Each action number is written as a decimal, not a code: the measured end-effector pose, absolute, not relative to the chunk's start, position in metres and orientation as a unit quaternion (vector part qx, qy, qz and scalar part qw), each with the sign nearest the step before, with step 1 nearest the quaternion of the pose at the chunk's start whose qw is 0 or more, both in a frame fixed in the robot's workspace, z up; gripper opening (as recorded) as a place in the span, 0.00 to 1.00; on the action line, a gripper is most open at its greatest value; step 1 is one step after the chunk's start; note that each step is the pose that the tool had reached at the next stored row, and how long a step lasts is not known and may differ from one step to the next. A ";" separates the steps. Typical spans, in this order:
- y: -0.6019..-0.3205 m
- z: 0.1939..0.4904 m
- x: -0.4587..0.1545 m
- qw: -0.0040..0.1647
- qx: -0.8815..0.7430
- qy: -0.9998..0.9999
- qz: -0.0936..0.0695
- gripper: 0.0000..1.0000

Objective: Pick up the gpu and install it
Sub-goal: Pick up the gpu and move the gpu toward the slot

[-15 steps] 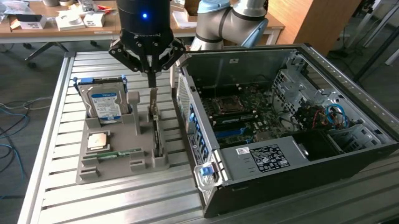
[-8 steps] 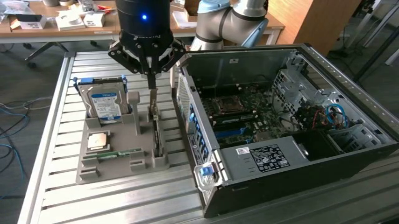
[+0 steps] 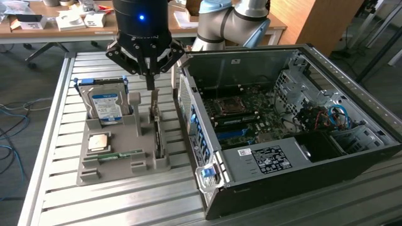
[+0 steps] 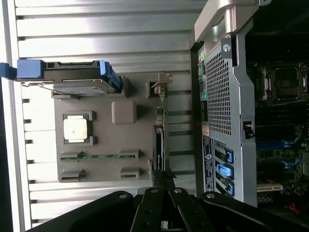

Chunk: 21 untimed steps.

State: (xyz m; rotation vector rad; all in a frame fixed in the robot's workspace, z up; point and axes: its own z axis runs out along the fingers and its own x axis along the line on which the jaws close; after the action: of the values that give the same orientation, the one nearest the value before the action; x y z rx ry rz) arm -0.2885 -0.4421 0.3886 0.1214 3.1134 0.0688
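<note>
Gripper [image 3: 150, 86], fingers together, just above gpu [image 3: 157, 140]; blue-white label on hard drive [image 3: 105, 106]

Looking down at a slant from the exterior view and straight down, nearer, from the wrist, sharing the grey parts tray [image 3: 142, 141] and open computer case [image 3: 276, 188].

Soft, even daylight; mild glare.
</note>
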 end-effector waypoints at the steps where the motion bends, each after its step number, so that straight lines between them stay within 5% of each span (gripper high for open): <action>1: -0.442 0.389 -0.288 0.013 0.039 0.999 0.022 0.11; 12: -0.442 0.389 -0.288 0.012 0.039 0.999 0.022 0.11; 14: -0.442 0.389 -0.288 0.013 0.039 0.999 0.022 0.23; 21: -0.442 0.389 -0.288 0.013 0.039 0.999 0.022 0.42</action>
State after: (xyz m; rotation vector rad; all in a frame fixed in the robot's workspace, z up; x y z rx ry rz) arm -0.2885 -0.4421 0.3886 0.1214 3.1134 0.0688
